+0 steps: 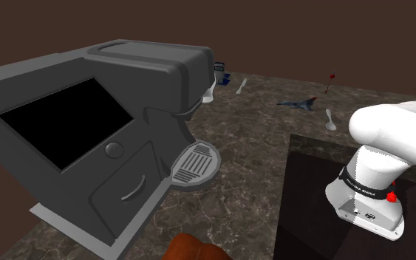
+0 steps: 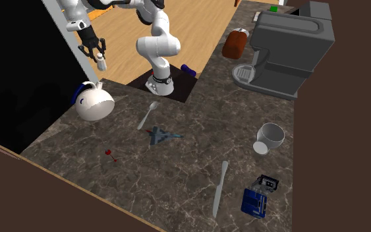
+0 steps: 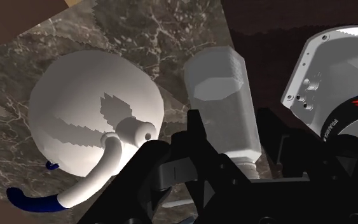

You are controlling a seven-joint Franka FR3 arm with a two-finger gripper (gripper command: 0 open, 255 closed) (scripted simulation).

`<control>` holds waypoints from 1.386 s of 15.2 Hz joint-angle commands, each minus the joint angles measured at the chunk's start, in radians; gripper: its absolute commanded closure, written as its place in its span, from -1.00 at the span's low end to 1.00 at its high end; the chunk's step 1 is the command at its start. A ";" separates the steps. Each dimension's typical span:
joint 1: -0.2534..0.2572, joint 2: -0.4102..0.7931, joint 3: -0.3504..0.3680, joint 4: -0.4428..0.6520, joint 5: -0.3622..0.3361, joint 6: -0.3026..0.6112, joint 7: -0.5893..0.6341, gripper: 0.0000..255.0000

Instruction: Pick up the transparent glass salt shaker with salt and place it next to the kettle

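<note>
Black gripper fingers pinch the salt shaker from two sides. Shaker body is translucent, pale and faceted, with a many-sided end face toward the counter. It hangs in the air, higher than the kettle and a little to one side, not touching it.

Kettle: white, matte, near-spherical, with a curved spout. Its blue-ended handle is wholly within the wrist view.

Countertop: dark stone with pale veining.

Second exterior view: kettle sits near the counter's left edge, with a black area beyond. Bare stone lies between it and a spoon and a grey toy plane. Well apart are a white mug, a long pale utensil and a blue box.

Grey coffee machine looms in the shoulder view, hiding most of the mug. Shaker's contents are hard to make out.
</note>
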State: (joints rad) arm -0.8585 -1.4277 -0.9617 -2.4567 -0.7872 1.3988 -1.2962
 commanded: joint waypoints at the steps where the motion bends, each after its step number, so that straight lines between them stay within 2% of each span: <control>1: -0.011 -0.012 -0.021 -0.021 -0.021 0.012 -0.005 1.00; 21: -0.088 -0.073 -0.274 -0.186 -0.253 0.153 -0.026 1.00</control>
State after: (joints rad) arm -0.9423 -1.4993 -1.2204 -2.6380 -1.0251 1.5450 -1.3185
